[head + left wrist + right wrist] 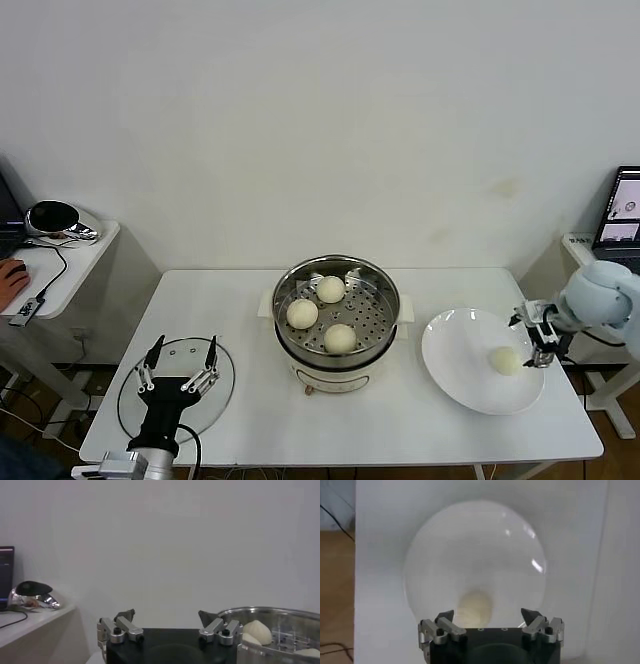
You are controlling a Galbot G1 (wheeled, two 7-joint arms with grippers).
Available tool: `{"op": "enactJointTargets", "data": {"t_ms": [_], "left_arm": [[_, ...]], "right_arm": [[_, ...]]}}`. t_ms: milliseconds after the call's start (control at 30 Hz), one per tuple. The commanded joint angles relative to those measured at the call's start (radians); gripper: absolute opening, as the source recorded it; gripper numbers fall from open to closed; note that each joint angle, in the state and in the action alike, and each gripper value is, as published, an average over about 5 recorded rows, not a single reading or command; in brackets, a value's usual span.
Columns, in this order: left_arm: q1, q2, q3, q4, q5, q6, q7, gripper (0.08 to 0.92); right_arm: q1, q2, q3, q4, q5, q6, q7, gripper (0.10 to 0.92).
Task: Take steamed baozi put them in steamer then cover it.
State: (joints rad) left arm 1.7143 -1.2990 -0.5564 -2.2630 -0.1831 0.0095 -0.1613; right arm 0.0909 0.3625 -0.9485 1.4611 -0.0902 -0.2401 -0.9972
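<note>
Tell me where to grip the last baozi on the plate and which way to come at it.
Grip the baozi across its round middle, coming down from above. It sits alone on the flat plate, sides clear, and the open right gripper is beside it.

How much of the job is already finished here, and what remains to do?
Done: three baozi lie on the perforated tray of the steamer. In hand: the open right gripper hovers beside the last baozi on the white plate, not gripping it. Left: move that bun, then set on the glass lid, which lies under the open left gripper.
</note>
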Motion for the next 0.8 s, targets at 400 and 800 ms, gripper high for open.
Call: {"op": "enactJointTargets", "data": {"t_ms": [400,800], "left_arm": [[0.002,-0.005,-0.012,0.0,-0.001,-0.001,-0.003,0.823],[0.002,-0.009,-0.013,0.006,-0.001,-0.003,-0.003,0.823]], "right_arm": [[-0.271,0.186,0.231,-0.288,-0.085,0.032,0.032,0.823],[-0.27,0.229,0.242,-0.305,-0.087,0.013,0.039,0.808]]}}
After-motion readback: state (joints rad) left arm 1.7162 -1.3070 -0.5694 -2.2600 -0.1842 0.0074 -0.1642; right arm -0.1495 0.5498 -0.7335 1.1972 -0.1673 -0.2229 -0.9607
